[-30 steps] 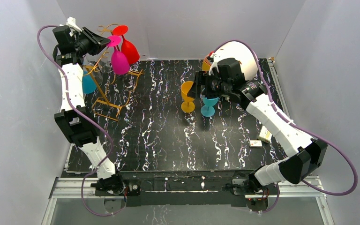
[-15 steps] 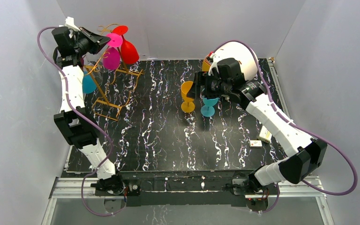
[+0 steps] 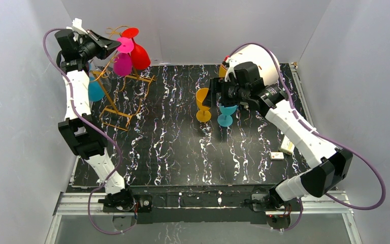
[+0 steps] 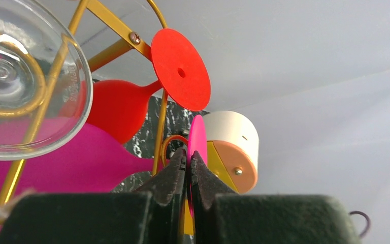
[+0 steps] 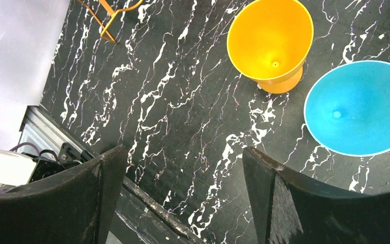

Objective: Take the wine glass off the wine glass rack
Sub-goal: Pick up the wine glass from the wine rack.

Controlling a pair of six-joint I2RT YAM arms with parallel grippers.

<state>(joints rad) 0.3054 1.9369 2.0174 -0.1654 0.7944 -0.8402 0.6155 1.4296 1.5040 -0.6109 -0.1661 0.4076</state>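
The gold wire wine glass rack (image 3: 124, 96) stands at the back left of the table. A pink wine glass (image 3: 123, 64) hangs tilted at its top. My left gripper (image 3: 116, 44) is shut on that glass's thin round foot (image 4: 198, 138), edge-on between the fingertips; its bowl (image 4: 56, 162) lies lower left. A red glass (image 4: 180, 68) and a clear glass (image 4: 25, 86) hang beside it on the rack wire (image 4: 160, 127). My right gripper (image 3: 214, 94) hovers open and holds nothing (image 5: 183, 157), over the marbled table.
An orange glass (image 3: 202, 104) and a teal glass (image 3: 227, 114) stand upright mid-table, below the right gripper. Another teal glass (image 3: 96, 90) hangs low on the rack's left. A white round object (image 3: 261, 61) sits back right, small boxes (image 3: 285, 146) near the right edge.
My left gripper has shut on the pink glass's foot, and the pink bowl has swung a little to the left and up. The right arm has barely moved.
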